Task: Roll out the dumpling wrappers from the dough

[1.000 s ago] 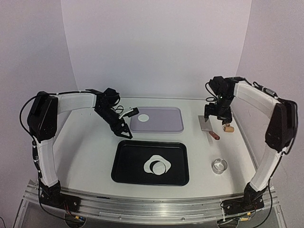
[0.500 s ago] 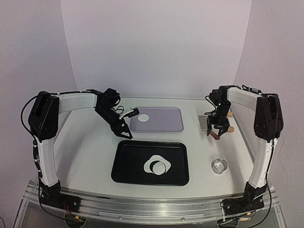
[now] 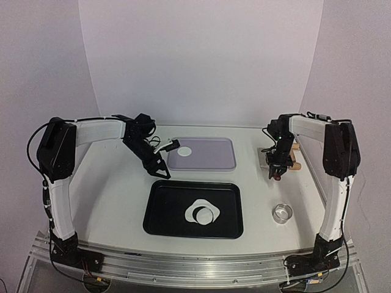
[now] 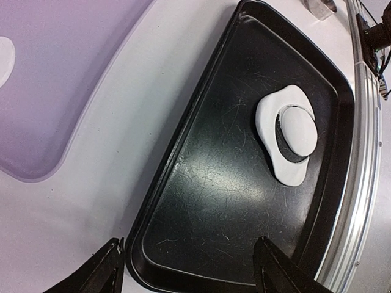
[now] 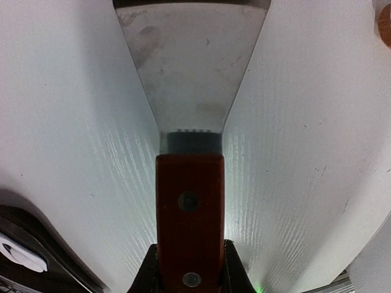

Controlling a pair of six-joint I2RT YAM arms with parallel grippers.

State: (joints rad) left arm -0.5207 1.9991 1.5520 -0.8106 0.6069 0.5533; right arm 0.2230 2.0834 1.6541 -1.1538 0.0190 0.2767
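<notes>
The dough (image 3: 205,202) (image 4: 292,174) lies in the black tray (image 3: 162,210) (image 4: 208,201) as a flat white sheet. One round wrapper (image 3: 203,214) (image 4: 299,128) sits cut inside it. Another wrapper (image 3: 184,150) (image 4: 3,58) rests on the lilac tray (image 3: 214,155) (image 4: 73,79). My left gripper (image 3: 161,160) (image 4: 189,271) hangs open and empty over the black tray's far left corner. My right gripper (image 3: 276,171) (image 5: 189,268) is down on the table at the right. It is shut on the red-brown handle (image 5: 189,207) of a scraper with a metal blade (image 5: 192,67).
A small metal ring (image 3: 281,213) stands on the table at the front right. A wooden rolling pin (image 3: 295,161) lies just right of the scraper, partly behind my right arm. The table's right edge is close to it.
My right gripper came down from above the scraper blade to its handle and closed on it. The left arm, the dough and the wrappers have not moved.
</notes>
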